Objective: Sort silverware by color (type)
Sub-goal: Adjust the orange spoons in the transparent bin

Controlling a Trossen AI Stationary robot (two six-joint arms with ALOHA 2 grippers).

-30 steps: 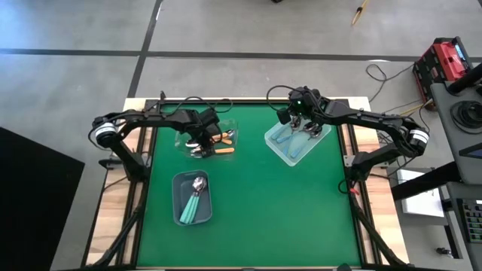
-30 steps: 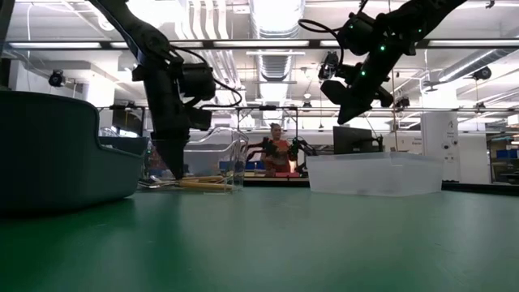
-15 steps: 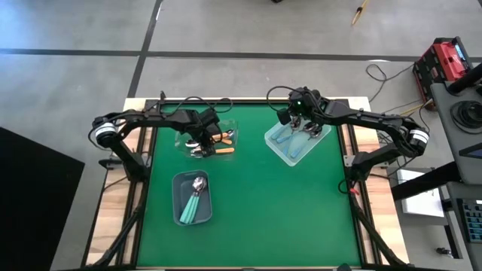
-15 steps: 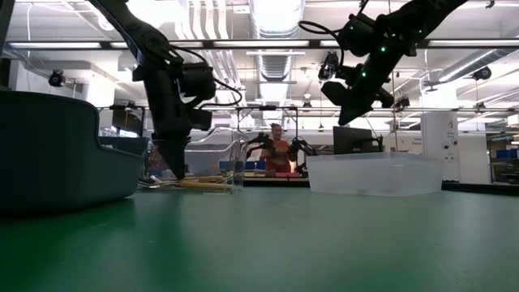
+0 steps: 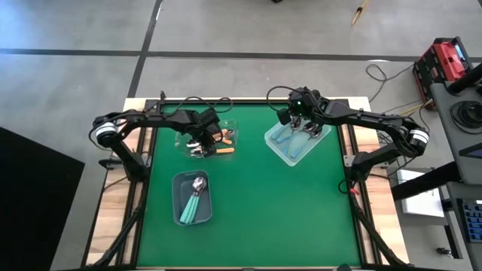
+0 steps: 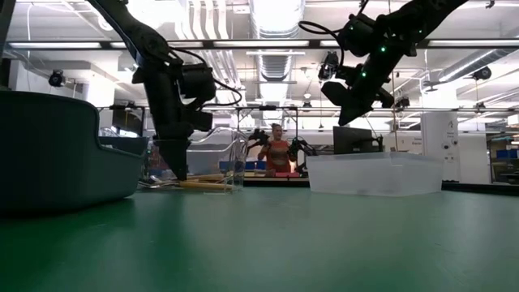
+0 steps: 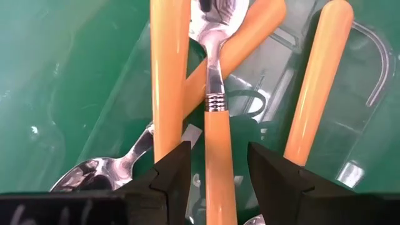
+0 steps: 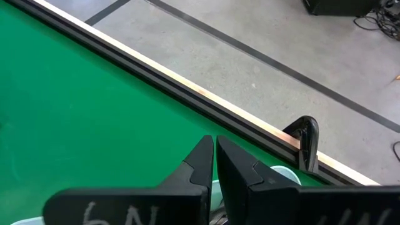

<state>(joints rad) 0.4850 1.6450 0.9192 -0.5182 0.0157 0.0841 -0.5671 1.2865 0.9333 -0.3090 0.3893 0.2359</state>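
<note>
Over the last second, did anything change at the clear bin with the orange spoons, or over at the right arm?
Barely. The left gripper stays low in the clear bin, jaws open astride an orange spoon, not yet closed on it. The right gripper hangs shut above the tray of blue spoons. The grey bin is unchanged.

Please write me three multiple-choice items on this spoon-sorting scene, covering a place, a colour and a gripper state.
1. Where is the left gripper?
A. over the clear bin of orange spoons
B. over the grey bin
C. off the table

2. What colour are the spoon handles in the grey bin?
A. orange
B. teal
C. red

3. How is the right gripper?
A. wide open
B. holding a spoon
C. shut, empty

Answers: 1 A, its fingers straddle an orange handle. 2 B, teal handles show from above. 3 C, its fingertips meet with nothing between.
</note>
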